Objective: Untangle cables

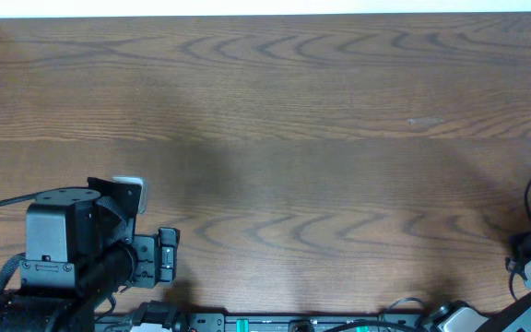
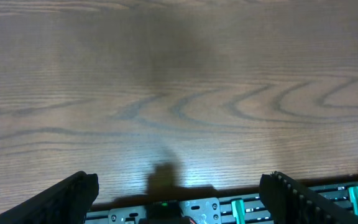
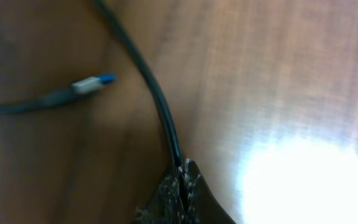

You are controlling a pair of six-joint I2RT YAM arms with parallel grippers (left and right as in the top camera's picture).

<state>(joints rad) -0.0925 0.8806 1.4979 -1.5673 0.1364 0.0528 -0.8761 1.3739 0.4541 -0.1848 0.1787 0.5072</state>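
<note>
— Where are the cables sitting right now?

— You're gripping one: your right gripper (image 3: 182,183) is pinching closed on a black cable (image 3: 148,74). Its length is running straight out from the gripper, then curving away to its left. A USB plug (image 3: 92,83) on a second cord is pointing at that cable, near it but apart.

— And the other arm?

— Your left gripper (image 2: 179,180) is hanging open above the bench (image 1: 293,138), holding nothing, well apart from the right gripper. The right arm is nearer, I'd judge.
</note>
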